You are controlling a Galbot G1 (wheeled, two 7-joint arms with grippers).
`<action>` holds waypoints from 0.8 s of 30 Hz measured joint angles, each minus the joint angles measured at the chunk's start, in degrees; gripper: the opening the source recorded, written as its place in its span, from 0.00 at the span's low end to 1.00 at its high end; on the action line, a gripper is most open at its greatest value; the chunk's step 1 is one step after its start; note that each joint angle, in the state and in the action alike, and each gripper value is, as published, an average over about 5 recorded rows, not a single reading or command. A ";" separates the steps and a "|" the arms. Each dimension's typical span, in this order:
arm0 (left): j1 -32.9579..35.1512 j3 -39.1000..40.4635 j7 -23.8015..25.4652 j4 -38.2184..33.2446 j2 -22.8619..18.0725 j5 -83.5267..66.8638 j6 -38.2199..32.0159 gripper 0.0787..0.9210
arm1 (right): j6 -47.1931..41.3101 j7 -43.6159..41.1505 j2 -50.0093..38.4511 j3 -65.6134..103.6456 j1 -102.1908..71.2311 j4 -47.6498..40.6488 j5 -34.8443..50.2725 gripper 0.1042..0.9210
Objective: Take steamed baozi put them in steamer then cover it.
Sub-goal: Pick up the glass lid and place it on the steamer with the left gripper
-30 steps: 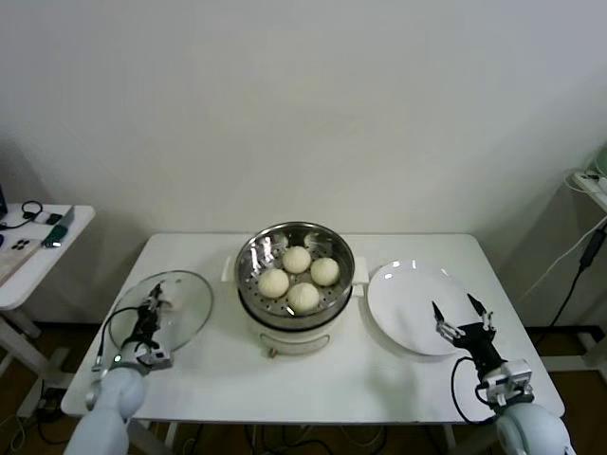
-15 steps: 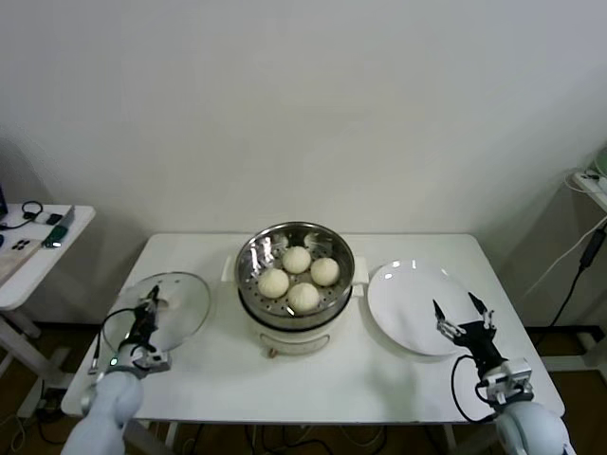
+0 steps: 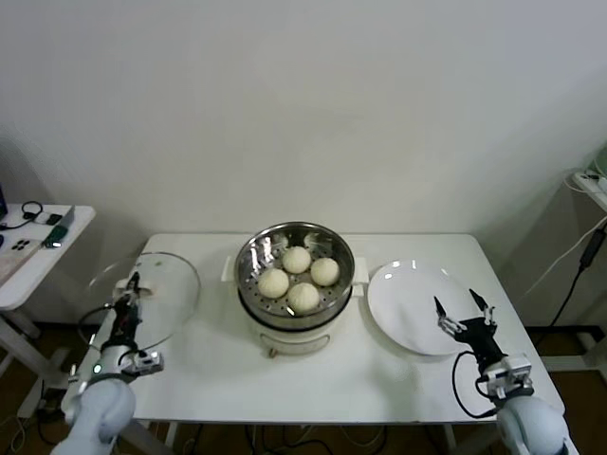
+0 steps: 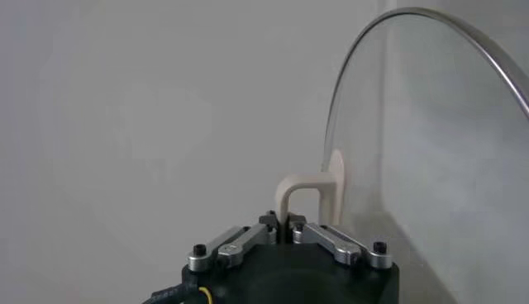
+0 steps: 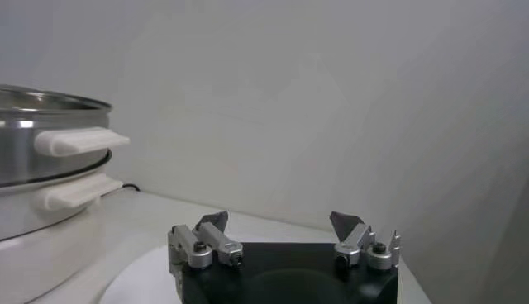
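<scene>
Glass cover tilted, left hand clamping its cream handle

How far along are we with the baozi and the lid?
Loading looks done: all four baozi sit in the steamer. In hand: the left hand is shut on the cover handle, cover tilted up off the table. Left: set it on the steamer. The right hand waits open by the plate.

— Any writing to read out here? A brand, a label, a number?
— Nothing legible anywhere: no lettering shows on any surface in view.
</scene>
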 measured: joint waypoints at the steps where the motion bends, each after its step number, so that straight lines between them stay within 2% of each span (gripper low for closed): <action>1: 0.86 -0.14 0.17 -1.46 0.20 -0.18 1.03 0.08 | 0.03 0.00 -0.02 -0.08 0.14 -0.14 -0.02 0.88; 12: 7.67 -0.30 1.48 -16.38 3.17 -2.47 11.26 0.08 | 0.51 0.02 0.13 -1.21 1.79 -1.63 -0.26 0.88; 24: 6.11 7.31 5.65 -26.36 8.65 -5.37 21.33 0.08 | 0.59 0.07 0.36 -2.52 3.45 -2.96 -0.63 0.88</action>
